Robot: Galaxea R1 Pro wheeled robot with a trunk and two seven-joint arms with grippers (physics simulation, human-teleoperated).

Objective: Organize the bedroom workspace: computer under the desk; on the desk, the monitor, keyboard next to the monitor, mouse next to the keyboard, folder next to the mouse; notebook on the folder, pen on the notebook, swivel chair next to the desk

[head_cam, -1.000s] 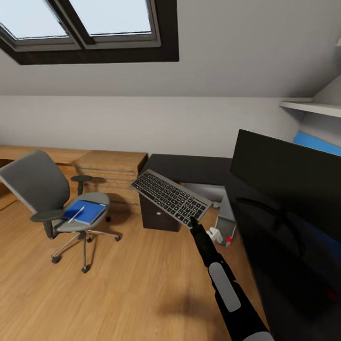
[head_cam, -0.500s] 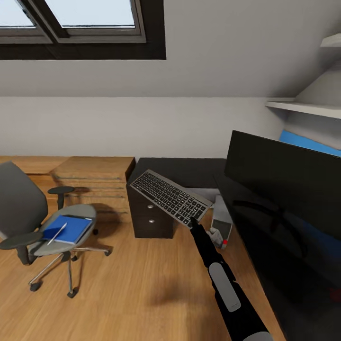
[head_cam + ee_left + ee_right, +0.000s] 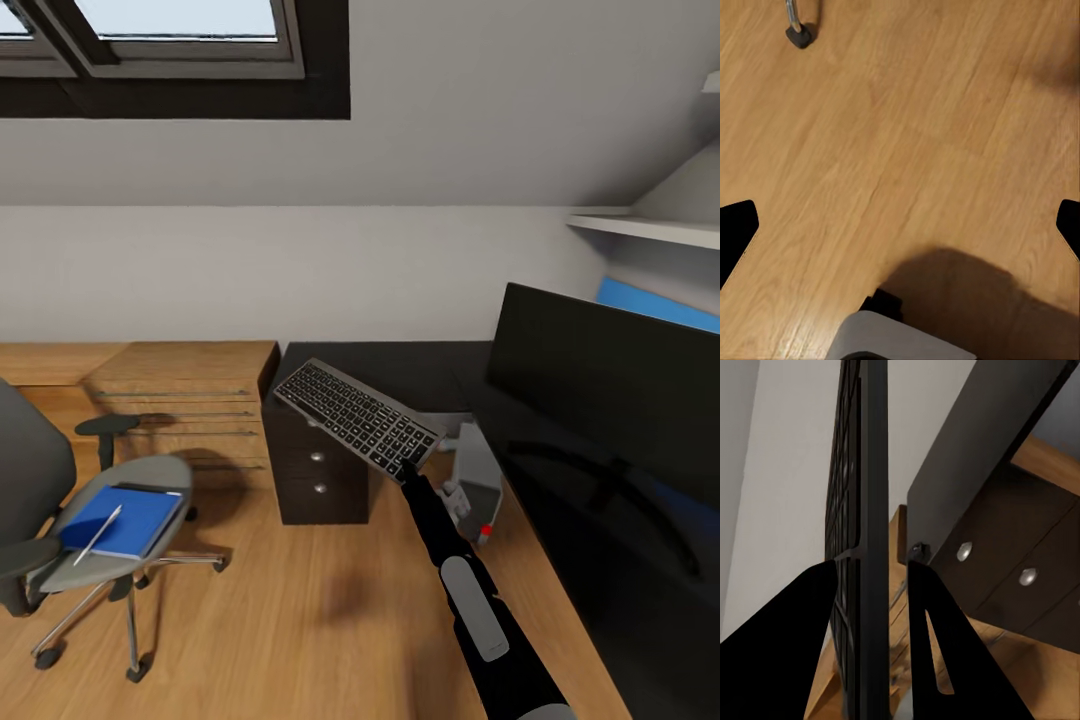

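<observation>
Above the floor, off the worktop's [image 3: 390, 362] near edge, the right gripper [image 3: 408, 470] is clamped on one corner of the keyboard [image 3: 358, 415], held tilted in the air; its fingers [image 3: 937, 660] sit on either side of the frame. On the worktop's right part stands the monitor [image 3: 610, 375], cut off by the picture's edge. Under the worktop, the computer [image 3: 475, 480] is partly hidden by the arm. Beside the drawers [image 3: 318, 475], the swivel chair [image 3: 60, 500] carries the folder [image 3: 130, 520] and pen [image 3: 97, 534]; its backrest is cropped. The left gripper's [image 3: 900, 225] fingertips [image 3: 735, 232] stand wide apart over bare floor.
</observation>
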